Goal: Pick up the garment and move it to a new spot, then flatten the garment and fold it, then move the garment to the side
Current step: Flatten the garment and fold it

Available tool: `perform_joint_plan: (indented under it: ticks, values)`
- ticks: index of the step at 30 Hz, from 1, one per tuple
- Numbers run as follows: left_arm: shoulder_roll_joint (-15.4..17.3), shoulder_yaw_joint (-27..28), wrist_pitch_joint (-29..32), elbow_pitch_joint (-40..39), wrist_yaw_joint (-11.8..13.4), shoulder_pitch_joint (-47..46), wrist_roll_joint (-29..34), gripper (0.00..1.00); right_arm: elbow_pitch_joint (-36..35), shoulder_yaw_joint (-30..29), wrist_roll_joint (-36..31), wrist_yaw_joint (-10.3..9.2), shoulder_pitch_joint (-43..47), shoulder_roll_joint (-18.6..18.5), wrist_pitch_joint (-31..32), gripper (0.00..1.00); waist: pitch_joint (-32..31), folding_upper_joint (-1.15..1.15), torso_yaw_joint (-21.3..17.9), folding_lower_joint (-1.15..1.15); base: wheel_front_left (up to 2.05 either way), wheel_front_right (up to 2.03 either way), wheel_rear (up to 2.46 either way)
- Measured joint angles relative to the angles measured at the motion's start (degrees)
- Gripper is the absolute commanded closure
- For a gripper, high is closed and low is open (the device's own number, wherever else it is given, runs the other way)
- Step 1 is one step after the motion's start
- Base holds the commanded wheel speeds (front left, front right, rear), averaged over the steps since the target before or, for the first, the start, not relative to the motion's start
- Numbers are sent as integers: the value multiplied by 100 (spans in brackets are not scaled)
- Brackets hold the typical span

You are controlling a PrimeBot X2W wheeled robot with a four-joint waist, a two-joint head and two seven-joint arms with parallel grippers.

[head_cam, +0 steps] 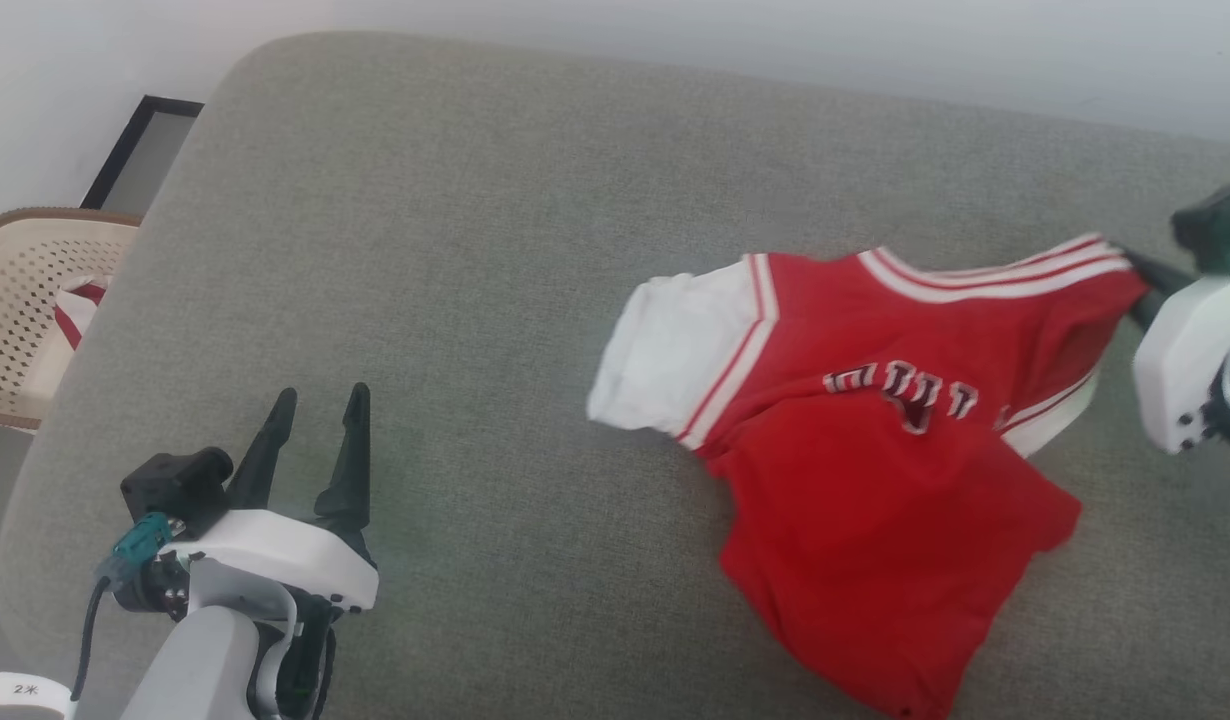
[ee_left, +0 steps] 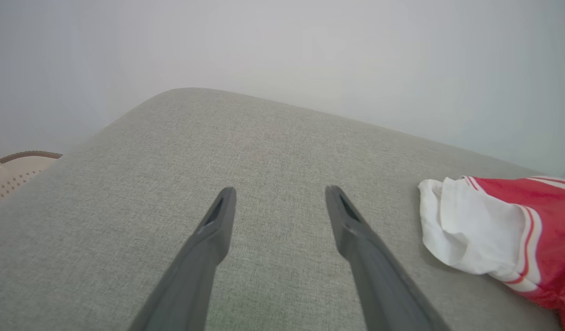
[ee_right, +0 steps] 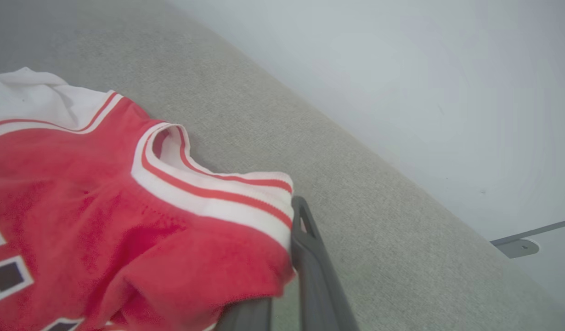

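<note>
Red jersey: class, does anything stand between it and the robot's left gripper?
Nothing visible does. Between the left gripper, jaws open, and the red jersey lies only bare grey cushion, up to the white sleeve. The right gripper is shut on the jersey's striped trim at the opposite end.

Grey upholstered cushion (head_cam: 475, 250) — pale wall (head_cam: 675, 30) behind (evenly lit).

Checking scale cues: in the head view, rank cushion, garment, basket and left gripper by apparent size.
1. cushion
2. garment
3. left gripper
4. basket
</note>
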Motion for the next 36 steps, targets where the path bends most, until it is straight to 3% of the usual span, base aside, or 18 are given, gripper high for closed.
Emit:
perform_joint_plan:
  ticks: [7, 11, 14, 18, 21, 23, 24, 30, 36]
  values:
    - [-34, 51, 0, 53, -48, -1, 135, 0, 160, -111, -55, 1, -123, -21, 113, 100, -9, 0, -30, 0, 0, 0, 0]
    - [-67, 79, 0, 76, -67, -5, 181, 0, 342, -10, 134, 1, -86, 177, 249, 100, 15, 0, -36, 0, 0, 0, 0]
    - [-102, 92, 0, 87, -101, -31, 213, 0, 622, 73, 353, 0, 6, 323, 370, 87, 40, 0, -20, 0, 0, 0, 0]
    - [-172, 86, 0, 118, -153, -113, 265, 0, 1034, 209, 740, 1, 2, 499, 592, 84, 56, 0, 31, 0, 0, 0, 0]
    - [-197, 76, 0, 168, -176, -128, 294, 0, 1380, 289, 923, 1, -86, 588, 644, 71, 57, 0, 68, 0, 0, 0, 0]
    - [-214, 71, 0, 209, -201, -147, 321, 0, 1651, 385, 1021, 1, -226, 650, 577, 51, 37, 0, 96, 0, 0, 0, 0]
    - [-224, 73, 0, 216, -204, -153, 334, 0, 1712, 402, 1016, 1, -278, 654, 510, 0, 30, 0, 103, 0, 0, 0, 0]
    - [-237, 154, 0, 209, -250, -130, 353, 0, 1906, 394, 1162, 0, -499, 597, 182, 0, -72, 0, 69, 0, 0, 0, 0]
    - [-234, 224, 0, 158, -275, -3, 385, 0, 1532, 433, 1412, 0, -313, 414, -15, 0, -157, 0, -21, 0, 0, 0, 0]
